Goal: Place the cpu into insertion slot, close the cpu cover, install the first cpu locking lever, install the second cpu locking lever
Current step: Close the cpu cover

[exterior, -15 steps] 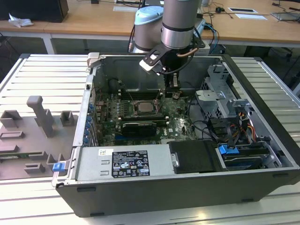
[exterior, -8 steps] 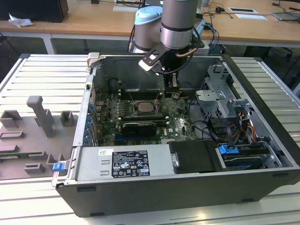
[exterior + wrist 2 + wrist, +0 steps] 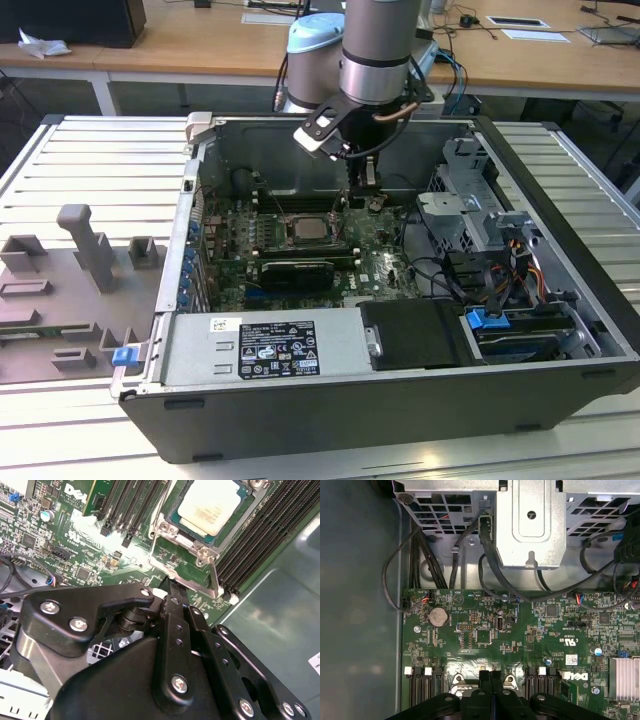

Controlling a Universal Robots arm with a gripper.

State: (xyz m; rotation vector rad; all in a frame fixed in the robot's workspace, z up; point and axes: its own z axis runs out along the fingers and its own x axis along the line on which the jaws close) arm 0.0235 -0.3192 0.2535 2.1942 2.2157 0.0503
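The flat, square, silvery-grey cpu [image 3: 312,230] lies seated in the dark square insertion slot [image 3: 340,233] at the exterior view's centre. The thin silvery metal cpu cover [image 3: 195,544] looks to be lowered around it. The black end effector [image 3: 169,586] is clenched and empty, just beside the socket's edge. The wire locking levers [image 3: 214,577] seem not yet latched.

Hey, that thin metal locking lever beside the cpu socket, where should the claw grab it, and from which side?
On the locking lever, probably the free bent end near the claw, clear of the cpu cover. Come from above, pinching across the thin rod: memory slots crowd one side, the cover the other.
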